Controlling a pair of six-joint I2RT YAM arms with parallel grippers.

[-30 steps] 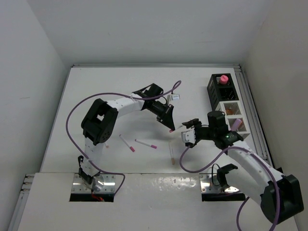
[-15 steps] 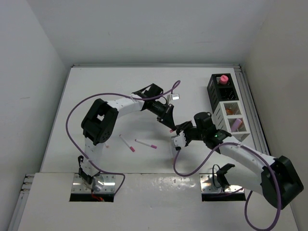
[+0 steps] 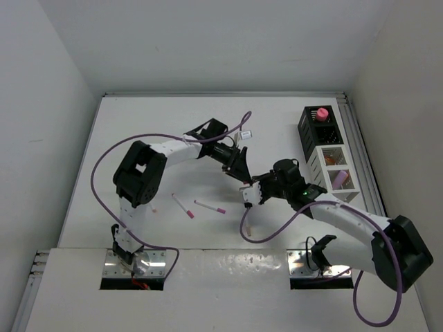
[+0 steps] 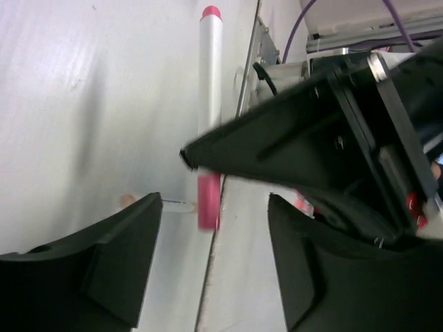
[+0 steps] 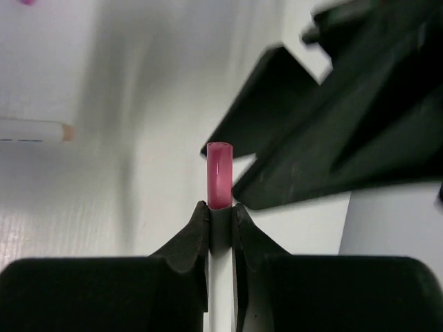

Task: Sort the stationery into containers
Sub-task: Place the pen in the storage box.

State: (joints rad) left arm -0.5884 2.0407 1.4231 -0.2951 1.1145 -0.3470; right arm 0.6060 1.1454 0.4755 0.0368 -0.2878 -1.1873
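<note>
The right gripper (image 5: 220, 207) is clamped tight on a white pen (image 5: 220, 173). Its fingers (image 5: 187, 238) pinch the barrel so that the pink end sticks out just past their tips. Facing it near the centre of the top view, the left gripper (image 3: 237, 168) has its jaws wide apart and grips nothing. In the left wrist view the pink end of the held pen shows in the gap beyond its fingertips, crossed by a black finger of the right gripper. The two grippers are tip to tip above the table (image 3: 138, 131); whether they touch I cannot tell. To their left in the top view, the leftmost pen (image 3: 183, 205) and the middle pen (image 3: 210, 206) lie apart on the white surface. A pale-tipped pen (image 5: 31, 130) lies at the left edge of the right wrist view. At the right side of the top view stands the black holder (image 3: 308, 131) with a pink piece (image 3: 322, 113) on top, and just below it in the frame is the white rack (image 3: 318, 164).
</note>
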